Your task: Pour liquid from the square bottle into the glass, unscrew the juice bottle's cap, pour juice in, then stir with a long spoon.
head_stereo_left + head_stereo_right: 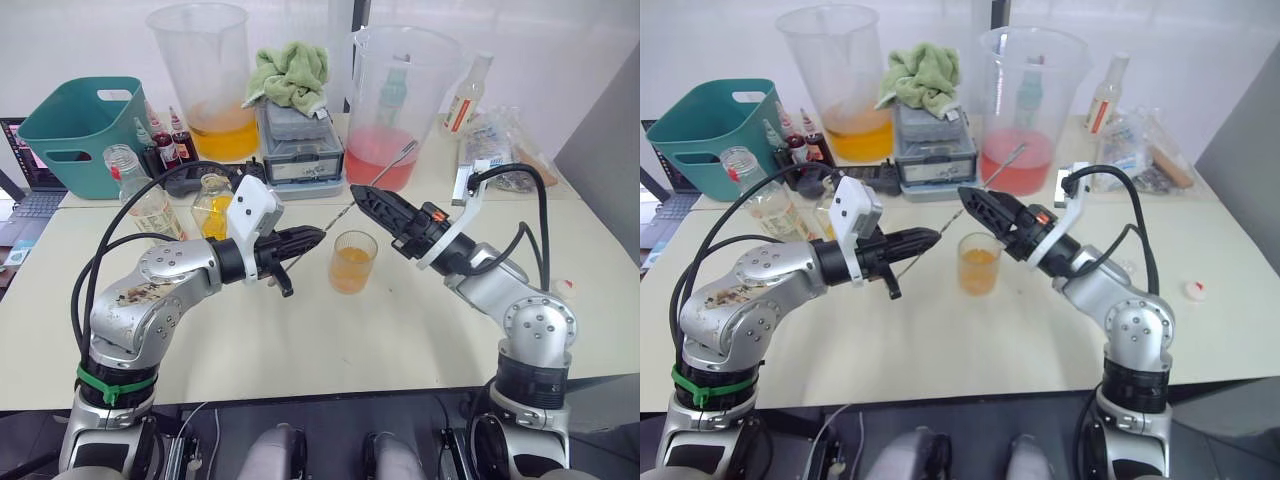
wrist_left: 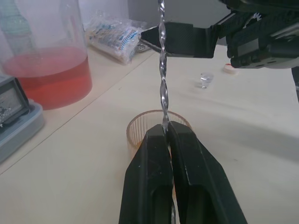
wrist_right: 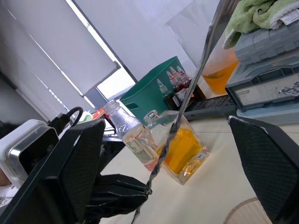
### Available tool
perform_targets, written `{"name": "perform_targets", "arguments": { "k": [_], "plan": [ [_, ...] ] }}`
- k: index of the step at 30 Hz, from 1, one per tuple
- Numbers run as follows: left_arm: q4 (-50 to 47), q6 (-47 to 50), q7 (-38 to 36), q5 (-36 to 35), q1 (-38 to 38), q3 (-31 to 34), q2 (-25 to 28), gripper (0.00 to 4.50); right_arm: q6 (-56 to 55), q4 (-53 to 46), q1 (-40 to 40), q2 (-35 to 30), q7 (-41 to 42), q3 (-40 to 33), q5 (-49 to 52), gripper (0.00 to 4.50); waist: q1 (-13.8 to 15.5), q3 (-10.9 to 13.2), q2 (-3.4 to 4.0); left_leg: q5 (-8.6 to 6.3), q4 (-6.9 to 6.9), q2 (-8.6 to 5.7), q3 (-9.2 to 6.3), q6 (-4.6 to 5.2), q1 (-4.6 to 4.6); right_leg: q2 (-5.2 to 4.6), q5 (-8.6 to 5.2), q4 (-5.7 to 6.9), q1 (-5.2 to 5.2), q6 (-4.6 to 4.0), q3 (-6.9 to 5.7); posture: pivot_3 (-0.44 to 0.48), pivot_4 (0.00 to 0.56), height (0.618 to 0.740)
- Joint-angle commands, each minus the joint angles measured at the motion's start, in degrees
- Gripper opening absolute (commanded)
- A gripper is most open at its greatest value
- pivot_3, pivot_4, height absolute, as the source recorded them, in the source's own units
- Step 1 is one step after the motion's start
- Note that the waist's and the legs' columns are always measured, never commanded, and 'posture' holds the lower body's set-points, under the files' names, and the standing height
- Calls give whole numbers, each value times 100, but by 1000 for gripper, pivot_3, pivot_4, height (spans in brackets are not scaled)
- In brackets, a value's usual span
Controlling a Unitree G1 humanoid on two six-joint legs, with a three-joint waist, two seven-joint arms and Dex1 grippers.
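My left gripper (image 1: 318, 236) is shut on the lower end of the long spoon (image 2: 162, 70), a thin twisted silver rod that slants up and away toward the pink jug. The right gripper (image 1: 358, 192) is open, and the spoon's shaft (image 3: 187, 102) passes between its wide-apart fingers (image 3: 70, 163). The glass (image 1: 353, 262) stands on the table just below both gripper tips, half full of orange liquid. The square bottle (image 1: 212, 205), with yellow liquid, stands behind my left wrist. Beside it is the uncapped juice bottle (image 1: 140, 198). A small whitish cap (image 1: 1193, 289) lies at the table's right.
Two huge jugs stand at the back, one with orange liquid (image 1: 210, 80) and one with pink (image 1: 395, 100). Between them sits a grey box (image 1: 300, 145) under a green cloth (image 1: 290, 70). A teal basket (image 1: 80, 120) and dropper bottles (image 1: 165, 140) stand back left. A slim bottle (image 1: 465, 95) and plastic bags (image 1: 500, 140) are back right.
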Motion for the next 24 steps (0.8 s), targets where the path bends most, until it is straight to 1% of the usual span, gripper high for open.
{"name": "perform_targets", "arguments": {
  "k": [1, 3, 4, 10, 16, 17, 24],
  "plan": [
    [-163, -109, -7, -80, -128, 0, -22, 43, -155, -256, -28, 95, -218, -21, 209, 4500, -34, 0, 0, 1, -1, 2, 0, -1, 0, 6, 0, 0, 0, 0, 3, 0, 150, 740],
    [-161, -107, -3, -78, -125, -7, -19, 43, -167, -254, -24, 126, -294, 3, 249, 4500, -67, 0, 0, 5, -6, 4, -1, -5, 0, 12, 0, 0, 0, -1, 8, 0, 150, 740],
    [-161, -107, -2, -76, -123, -13, -20, 12, -180, -252, -21, 146, -344, 10, 261, 4244, -79, 0, 0, 7, -10, 4, -1, -7, 0, 14, 0, 0, -1, -1, 10, 0, 150, 740],
    [-187, -105, 8, -73, -107, -45, -14, 0, -231, -293, 14, 240, -468, 62, 375, 2339, -95, -1, 1, 15, -28, 7, -2, -12, 1, 21, 1, 1, -5, -3, 15, 0, 150, 740],
    [-172, -126, 30, -65, -108, -52, -30, 0, -321, -302, 51, 317, -531, 78, 501, 230, -93, -1, 1, 16, -32, 6, -5, -11, 1, 21, 1, 0, -4, -3, 16, 0, 150, 740],
    [-177, -125, 38, -66, -106, -53, -35, 0, -327, -310, 62, 314, -541, 84, 533, 51, -93, -1, 1, 16, -32, 6, -5, -11, 1, 22, 1, 0, -4, -3, 16, 0, 150, 740],
    [-173, -169, 59, -43, -83, -57, -58, 0, -490, -293, 77, 385, -684, 68, 772, 51, -94, -1, 1, 16, -34, 6, -7, -13, 2, 23, 1, 0, -4, -3, 16, 0, 150, 740]
  ]
}}
